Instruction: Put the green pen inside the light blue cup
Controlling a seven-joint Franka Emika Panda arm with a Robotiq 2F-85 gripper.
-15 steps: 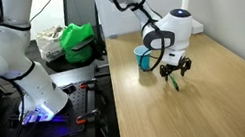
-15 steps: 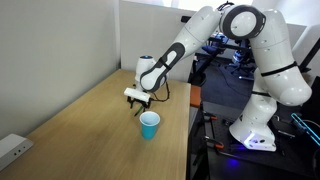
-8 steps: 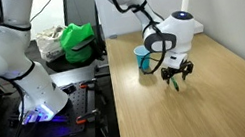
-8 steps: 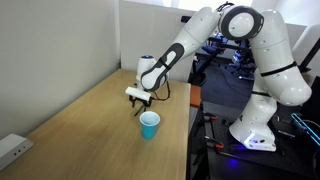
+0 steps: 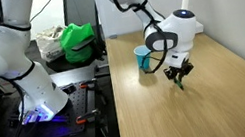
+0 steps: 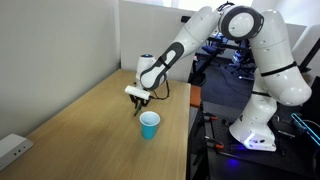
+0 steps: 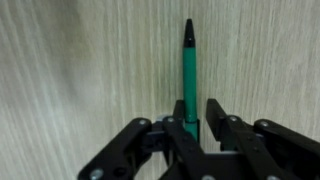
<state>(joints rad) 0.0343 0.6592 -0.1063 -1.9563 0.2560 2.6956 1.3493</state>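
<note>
The green pen (image 7: pixel 188 62) with a black tip lies flat on the wooden table (image 5: pixel 225 101), pointing away from the wrist camera. My gripper (image 7: pixel 196 108) is down over its near end with one finger on each side. The jaws are narrow: one finger sits against the pen, and a thin strip of table shows between the pen and the other finger. The light blue cup (image 5: pixel 143 59) stands upright on the table a short way from the gripper (image 5: pixel 176 75). It shows in both exterior views, close beside the gripper (image 6: pixel 138 100) as the cup (image 6: pixel 149 125) appears there.
The table's edge runs past the cup, with the robot base (image 5: pixel 23 81) and a green cloth (image 5: pixel 78 41) beyond it. A small grey box (image 6: pixel 12 148) sits at the table's corner. A wall borders the table's far side.
The jaws have drawn in from wide open to a narrow gap around the pen. The arm and pen have shifted slightly; the cup stays where it was.
</note>
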